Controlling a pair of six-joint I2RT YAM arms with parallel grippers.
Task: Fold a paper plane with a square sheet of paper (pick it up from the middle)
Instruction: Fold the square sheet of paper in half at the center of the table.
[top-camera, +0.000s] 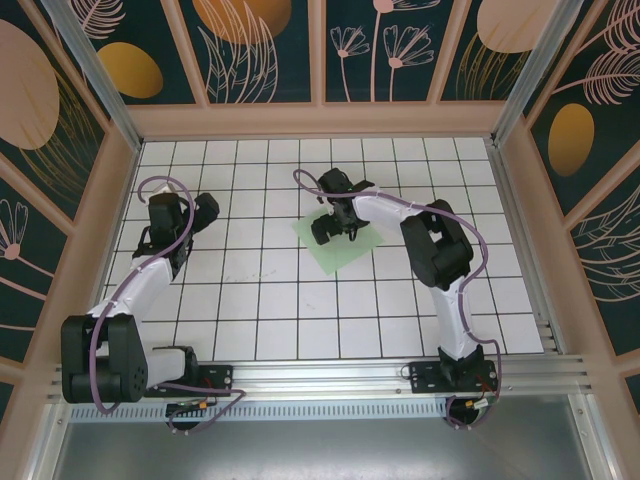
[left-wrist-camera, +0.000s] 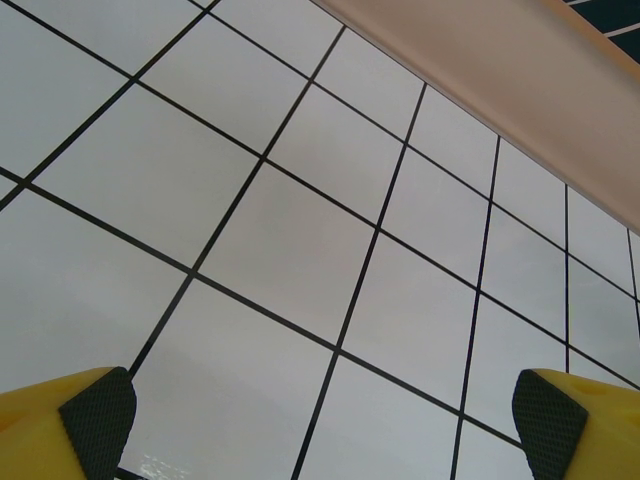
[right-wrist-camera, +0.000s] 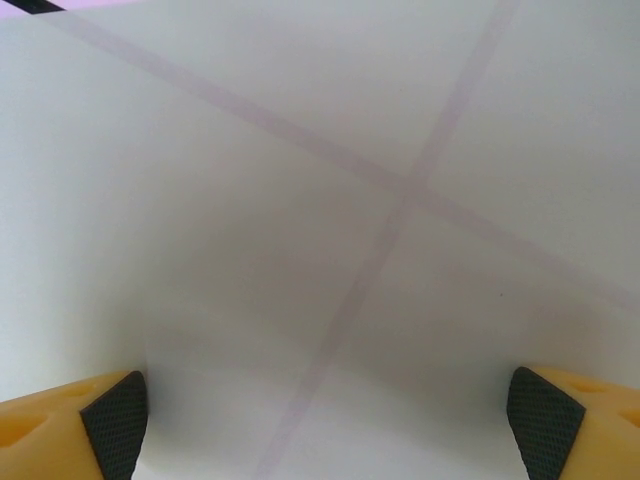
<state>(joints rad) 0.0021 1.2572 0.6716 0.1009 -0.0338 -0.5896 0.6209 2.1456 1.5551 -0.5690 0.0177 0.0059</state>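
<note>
Square sheet of paper (top-camera: 338, 250) lies flat on the gridded counter (top-camera: 260, 300), right gripper (top-camera: 336, 232) over its middle with jaws wide apart, left gripper (left-wrist-camera: 320, 425) well to its left, jaws open.

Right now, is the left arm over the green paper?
No, the left gripper is over bare tiles, away from the paper.

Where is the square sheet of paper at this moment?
In the top view, the square sheet of paper lies on the gridded table, slightly right of centre, beneath the open right claw.
</note>
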